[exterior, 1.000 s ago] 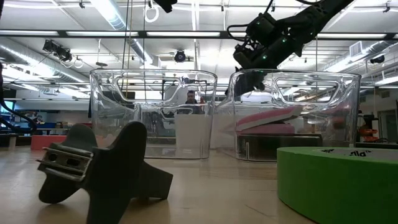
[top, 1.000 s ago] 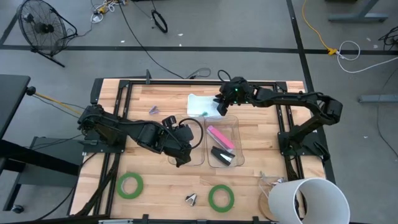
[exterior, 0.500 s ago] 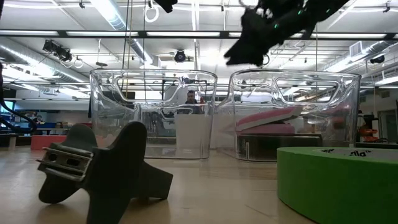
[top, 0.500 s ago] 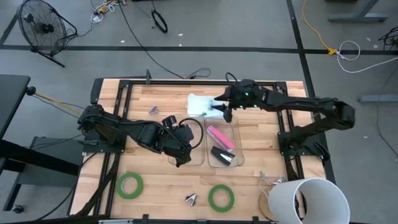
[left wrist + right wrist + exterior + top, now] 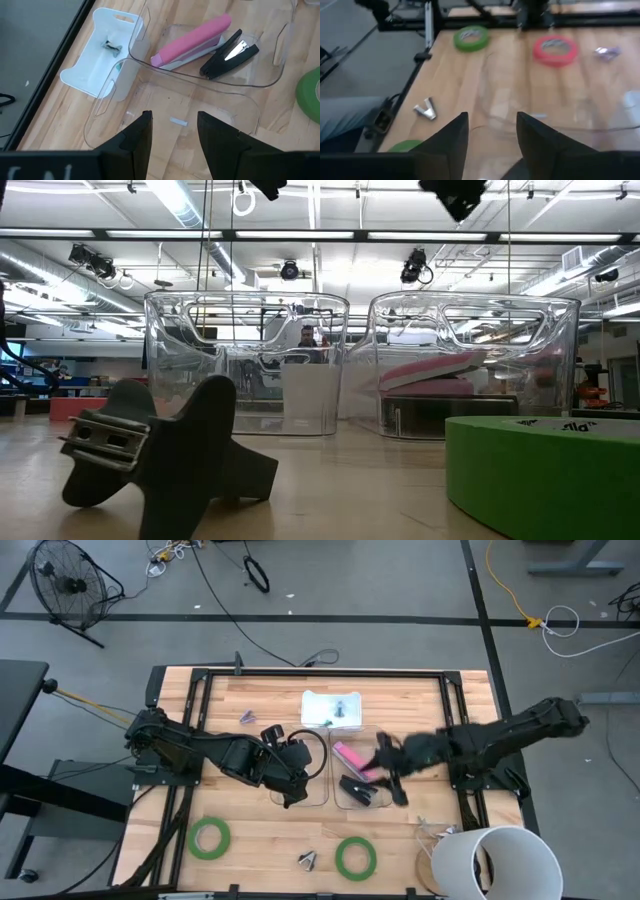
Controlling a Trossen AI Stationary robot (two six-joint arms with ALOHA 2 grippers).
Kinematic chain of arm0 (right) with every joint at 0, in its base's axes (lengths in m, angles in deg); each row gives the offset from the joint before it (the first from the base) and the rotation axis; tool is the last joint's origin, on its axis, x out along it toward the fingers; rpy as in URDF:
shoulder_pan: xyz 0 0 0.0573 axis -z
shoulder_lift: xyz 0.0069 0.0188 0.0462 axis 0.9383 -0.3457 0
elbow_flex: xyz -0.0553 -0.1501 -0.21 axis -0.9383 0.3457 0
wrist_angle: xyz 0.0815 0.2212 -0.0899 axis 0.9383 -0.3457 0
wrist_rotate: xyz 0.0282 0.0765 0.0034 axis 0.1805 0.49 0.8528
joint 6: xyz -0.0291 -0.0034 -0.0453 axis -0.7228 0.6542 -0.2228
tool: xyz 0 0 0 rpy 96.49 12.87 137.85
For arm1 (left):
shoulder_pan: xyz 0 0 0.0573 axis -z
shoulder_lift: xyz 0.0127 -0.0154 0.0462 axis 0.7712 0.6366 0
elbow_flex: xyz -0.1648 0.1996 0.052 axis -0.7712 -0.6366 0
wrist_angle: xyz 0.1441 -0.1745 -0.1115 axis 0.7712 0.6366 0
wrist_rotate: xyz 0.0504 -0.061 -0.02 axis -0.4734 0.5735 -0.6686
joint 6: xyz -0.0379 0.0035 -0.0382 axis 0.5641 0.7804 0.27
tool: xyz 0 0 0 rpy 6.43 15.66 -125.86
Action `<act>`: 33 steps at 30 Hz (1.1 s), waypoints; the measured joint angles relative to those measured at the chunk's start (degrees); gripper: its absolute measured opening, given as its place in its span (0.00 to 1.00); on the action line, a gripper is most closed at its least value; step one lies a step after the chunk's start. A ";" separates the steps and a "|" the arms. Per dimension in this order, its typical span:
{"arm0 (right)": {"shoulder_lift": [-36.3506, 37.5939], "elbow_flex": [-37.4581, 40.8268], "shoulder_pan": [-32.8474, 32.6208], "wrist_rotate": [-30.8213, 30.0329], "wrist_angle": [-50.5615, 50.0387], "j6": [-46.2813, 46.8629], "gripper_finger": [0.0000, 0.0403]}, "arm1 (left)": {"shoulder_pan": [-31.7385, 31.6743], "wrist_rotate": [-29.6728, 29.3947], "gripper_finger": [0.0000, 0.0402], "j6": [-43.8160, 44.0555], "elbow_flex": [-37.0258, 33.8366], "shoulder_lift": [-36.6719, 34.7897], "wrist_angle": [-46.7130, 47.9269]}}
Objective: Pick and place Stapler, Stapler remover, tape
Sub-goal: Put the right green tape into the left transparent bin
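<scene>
My left gripper [image 5: 292,792] is open and empty above the left clear container [image 5: 150,107]. My right gripper [image 5: 390,780] is open and empty above the near end of the right clear container [image 5: 385,745]. In that container lie a pink stapler [image 5: 353,760] and a black stapler [image 5: 358,790]. A dark stapler remover [image 5: 340,708] lies in the white tray [image 5: 312,700]. Two green tape rolls [image 5: 210,837] [image 5: 355,857] and a silver stapler remover [image 5: 307,860] lie flat on the table near its front edge. A red tape roll [image 5: 555,48] shows only in the right wrist view and the low view.
A white bucket [image 5: 495,860] stands at the near right corner. A small purple item [image 5: 247,717] lies at the far left. A small pale strip [image 5: 178,121] lies in the left container. In the low view the remover [image 5: 160,450] and a green roll [image 5: 540,470] stand close in front.
My right gripper has left the white tray at the far side, risen, and swung fast toward the table's near edge, over the right clear container. The stapler remover now shows uncovered in the tray. My left arm has kept still.
</scene>
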 joint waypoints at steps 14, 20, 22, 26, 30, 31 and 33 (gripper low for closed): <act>-11.30 0.00 -19.77 -10.33 0.20 14.45 0.33 | 0.00 0.02 0.40 1.92 0.00 0.00 0.02; -16.85 0.00 -21.87 -7.42 3.73 17.27 0.33 | 0.00 0.04 0.40 3.06 0.00 0.00 0.02; -18.07 0.00 -22.51 -7.01 4.56 17.33 0.34 | 0.00 0.21 0.40 3.06 0.00 0.00 0.02; -20.24 0.00 -23.46 -6.20 5.36 19.40 0.36 | 0.00 0.26 0.40 3.06 0.00 0.00 0.02; -22.14 0.00 -24.03 -6.04 5.53 20.66 0.37 | 0.00 0.26 0.40 3.08 0.00 0.00 0.02; -22.55 0.00 -24.08 -6.04 5.50 20.70 0.38 | 0.00 0.27 0.40 3.08 0.00 0.00 0.02; -23.31 0.00 -24.08 -6.00 5.76 21.17 0.38 | 0.01 0.26 0.40 3.08 0.00 0.00 0.02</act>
